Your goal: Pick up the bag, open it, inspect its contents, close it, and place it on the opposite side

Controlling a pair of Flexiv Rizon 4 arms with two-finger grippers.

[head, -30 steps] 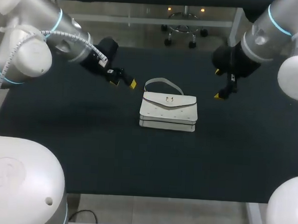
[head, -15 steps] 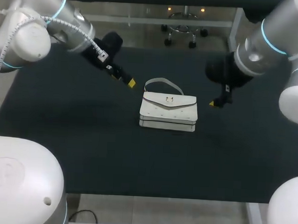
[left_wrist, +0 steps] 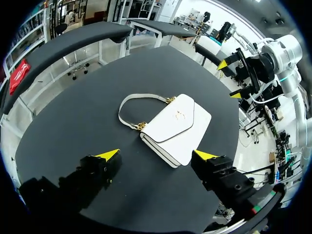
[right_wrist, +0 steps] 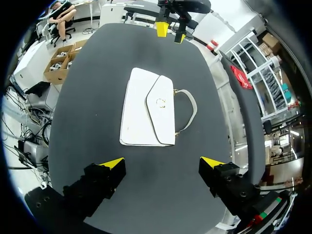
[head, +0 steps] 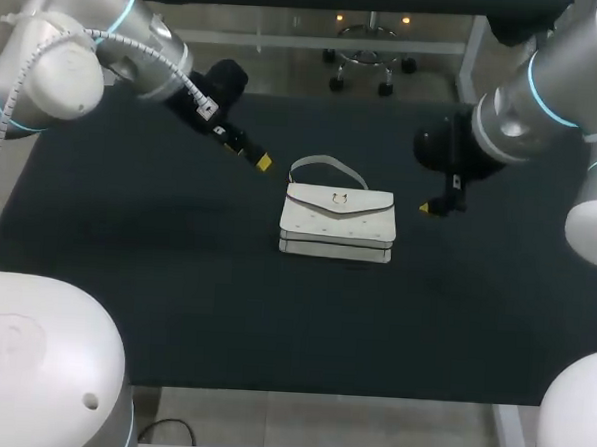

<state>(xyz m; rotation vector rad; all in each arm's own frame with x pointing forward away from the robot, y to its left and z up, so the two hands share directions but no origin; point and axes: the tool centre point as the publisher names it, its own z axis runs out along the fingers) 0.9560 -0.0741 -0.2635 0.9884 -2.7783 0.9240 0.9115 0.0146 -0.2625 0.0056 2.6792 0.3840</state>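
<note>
- Head view: a white handbag [head: 337, 224] lies flat near the middle of the black table [head: 175, 277]. Its flap [head: 340, 200] is shut, so nothing inside shows. The left gripper [head: 252, 157] hangs near its far-left corner and the right gripper [head: 435, 205] just beside its right end; neither touches it.
- Left wrist view: the left gripper's fingers stand wide apart and empty, with the white handbag ahead of them, untouched.
- Right wrist view: the right gripper is spread wide and empty, and the white handbag lies ahead, clear of both fingers.
</note>
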